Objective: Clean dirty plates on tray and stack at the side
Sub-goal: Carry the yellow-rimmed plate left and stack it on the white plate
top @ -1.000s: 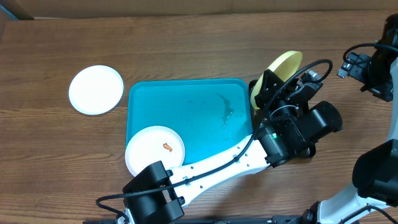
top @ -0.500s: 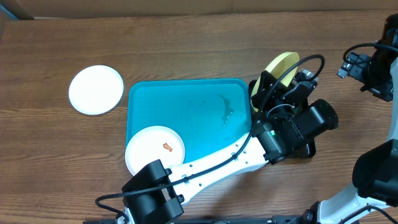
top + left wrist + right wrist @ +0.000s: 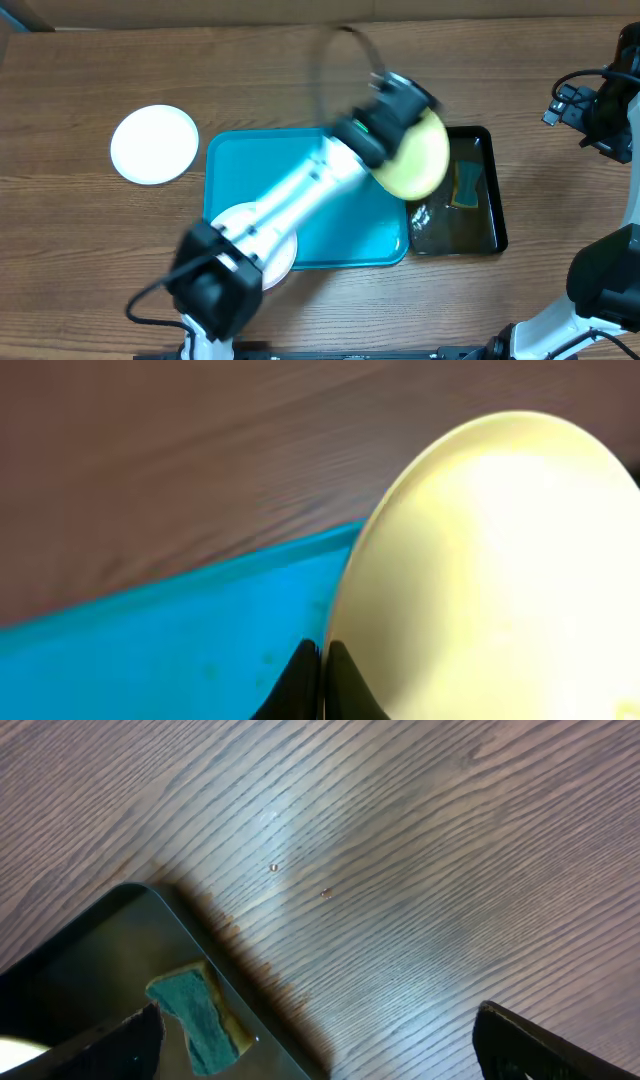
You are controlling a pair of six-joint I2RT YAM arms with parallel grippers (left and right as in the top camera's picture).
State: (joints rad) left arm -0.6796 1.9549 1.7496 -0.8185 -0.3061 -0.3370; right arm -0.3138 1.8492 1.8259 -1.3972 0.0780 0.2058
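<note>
One thin pinch on the rim is all my left pincer [image 3: 322,666] has on the pale yellow-green plate [image 3: 418,158], which is round with no long axis and is tilted face up-and-right above the tray's [image 3: 232,172] far right corner, so a fast swing could slip it loose; my right pincer [image 3: 320,1045] is spread, empty.

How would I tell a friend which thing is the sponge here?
Find the big turquoise tray on the wooden table; just to its right lies a narrower black tray. The sponge sits in that black tray's far half: a small green rectangle, unlike the round pale yellow plate next to it.
</note>
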